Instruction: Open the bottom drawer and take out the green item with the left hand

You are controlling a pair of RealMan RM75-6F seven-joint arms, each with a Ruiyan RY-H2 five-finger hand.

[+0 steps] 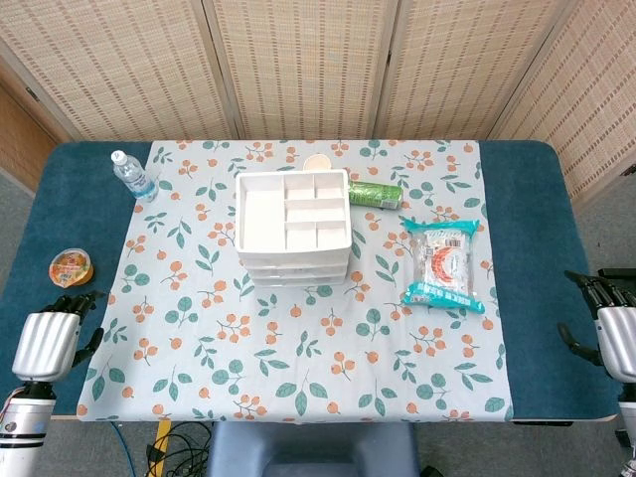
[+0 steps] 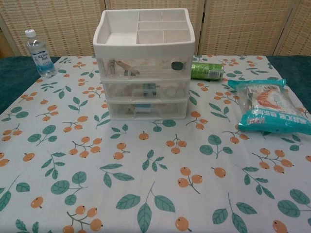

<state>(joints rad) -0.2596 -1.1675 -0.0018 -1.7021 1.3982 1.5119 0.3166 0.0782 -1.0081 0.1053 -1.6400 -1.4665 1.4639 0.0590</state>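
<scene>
Floral cloth [image 1: 298, 378] stretches bare before the shut white plastic three-drawer organizer [image 2: 145, 82]; left hand [image 1: 50, 338] and right hand [image 1: 608, 328] flank the table edges, fingers apart, empty.

A white drawer unit [image 2: 144, 68] stands on the leaf-and-berry tablecloth [image 2: 146, 184], its three clear drawers all closed. The bottom drawer [image 2: 146, 108] shows small items through its front, too blurred to name. A green can [image 2: 207, 71] lies on its side just behind the unit's right corner. A water bottle [image 2: 40, 54] stands far left, and a teal snack packet [image 2: 269, 112] lies to the right.
</scene>
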